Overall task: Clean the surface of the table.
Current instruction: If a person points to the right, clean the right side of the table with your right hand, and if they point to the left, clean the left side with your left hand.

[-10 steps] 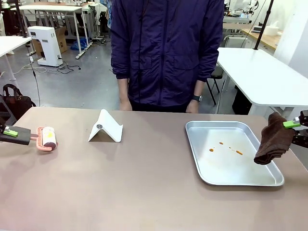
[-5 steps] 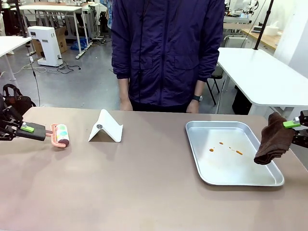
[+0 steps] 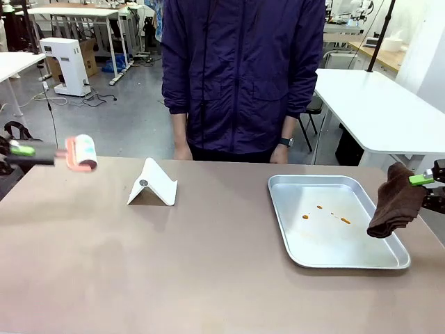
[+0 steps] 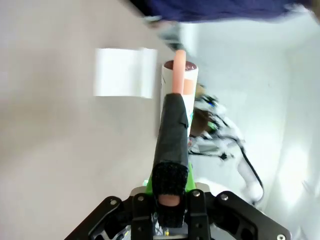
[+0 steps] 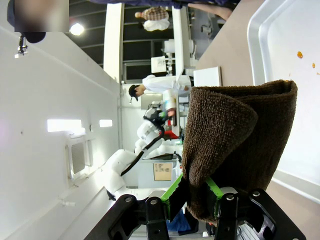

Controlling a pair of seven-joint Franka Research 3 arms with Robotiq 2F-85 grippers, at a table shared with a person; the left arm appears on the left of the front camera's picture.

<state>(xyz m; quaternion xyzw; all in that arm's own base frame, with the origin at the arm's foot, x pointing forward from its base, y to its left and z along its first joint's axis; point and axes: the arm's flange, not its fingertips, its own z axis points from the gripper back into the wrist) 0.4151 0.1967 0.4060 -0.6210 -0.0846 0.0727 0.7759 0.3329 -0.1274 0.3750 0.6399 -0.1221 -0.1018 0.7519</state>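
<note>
The brownish-tan table (image 3: 195, 264) spans the front view. At its far left my left gripper (image 3: 21, 149) is shut on the black handle of a pink lint roller (image 3: 82, 152), held in the air above the table's edge. In the left wrist view the roller (image 4: 179, 82) points away from the left gripper (image 4: 170, 200), over the table (image 4: 50, 150). At the right edge my right gripper (image 3: 424, 179) is shut on a brown cloth (image 3: 395, 202), which hangs over the tray's right rim. The right wrist view shows the cloth (image 5: 235, 145) bunched in the right gripper (image 5: 192, 200).
A shiny metal tray (image 3: 327, 240) with small orange stains (image 3: 334, 216) lies at the right. A folded white stand (image 3: 153, 184) sits at the back left. A person in a dark blue jacket (image 3: 243, 76) stands at the far edge, hands hanging down.
My left gripper first carried the lint roller to the right, then lifted it off the table. The right gripper and cloth have not moved.
</note>
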